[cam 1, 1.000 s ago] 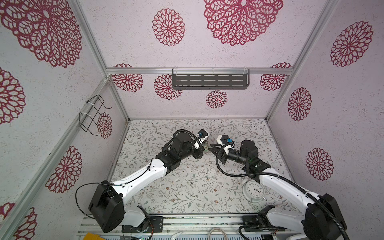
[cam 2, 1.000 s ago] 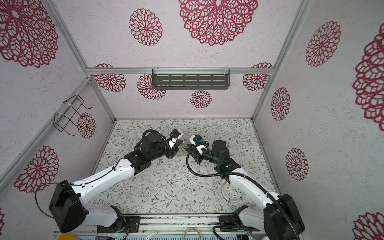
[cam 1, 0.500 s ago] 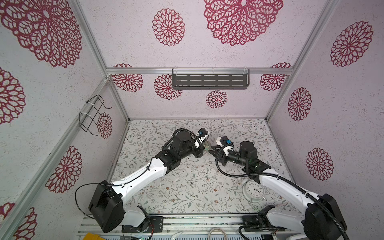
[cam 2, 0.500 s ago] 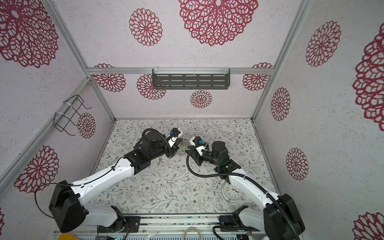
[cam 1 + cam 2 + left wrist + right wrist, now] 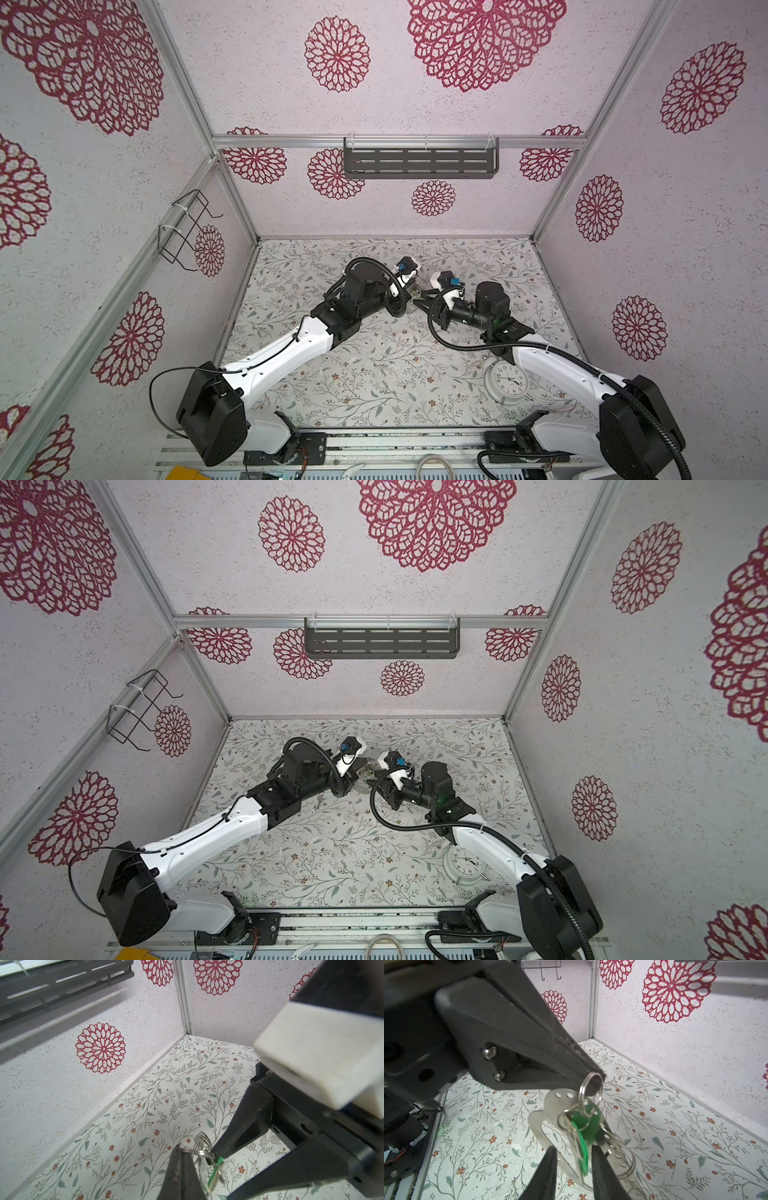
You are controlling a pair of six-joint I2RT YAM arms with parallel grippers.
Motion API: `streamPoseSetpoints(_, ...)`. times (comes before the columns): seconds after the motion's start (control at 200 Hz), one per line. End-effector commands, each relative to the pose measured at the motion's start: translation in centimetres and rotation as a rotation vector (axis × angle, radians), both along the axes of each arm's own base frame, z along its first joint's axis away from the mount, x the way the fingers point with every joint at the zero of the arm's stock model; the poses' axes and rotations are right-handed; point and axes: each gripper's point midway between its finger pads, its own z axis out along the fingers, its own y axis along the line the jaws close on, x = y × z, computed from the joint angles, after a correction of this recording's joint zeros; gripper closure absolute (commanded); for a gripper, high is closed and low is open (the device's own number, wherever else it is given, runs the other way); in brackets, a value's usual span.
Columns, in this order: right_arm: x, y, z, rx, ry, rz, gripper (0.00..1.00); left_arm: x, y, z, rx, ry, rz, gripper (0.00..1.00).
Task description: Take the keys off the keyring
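Keys (image 5: 577, 1142): none off keyring (image 5: 548, 1105) (both left)
Left gripper (image 5: 591, 1076): jaws together on split ring (image 5: 580, 1087)
Right gripper (image 5: 574, 1150): jaws apart round green tag (image 5: 588, 1126)

Robot test booth, papered panels (image 5: 457, 208), aluminium frame (image 5: 399, 141)

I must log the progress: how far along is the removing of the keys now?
Done: nothing; the green-tag key hangs from the keyring. In hand: the left gripper is shut on a small ring, holding it all up; the right gripper is open around the key. Left: the whole removal.
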Motion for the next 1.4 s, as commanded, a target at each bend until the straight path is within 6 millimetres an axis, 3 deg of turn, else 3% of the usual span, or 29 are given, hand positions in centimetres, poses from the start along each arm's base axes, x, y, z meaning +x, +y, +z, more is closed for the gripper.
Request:
streamPoseSetpoints(0.0,-0.4,0.6,1.8,0.061,-0.043,0.041,0.72,-0.6,-0.5,3.0,-0.054,-0.07,-0.035,1.0)
streamPoseSetpoints(0.24,-0.6,0.9,2.6,0.1,-0.062,0.064,0.8,-0.7,-0.6,2.9,-0.053,-0.066,-0.042,1.0)
streamPoseSetpoints(0.646,-1.1,1.0,2.3,0.098,-0.028,0.083,1.0,0.0,0.1,2.8,-0.028,-0.09,0.007,1.0)
streamPoseSetpoints(1.396,-2.7,0.3,3.5,0.055,0.002,0.107,1.0,1.3,1.9,0.7,0.081,-0.086,0.111,1.0)
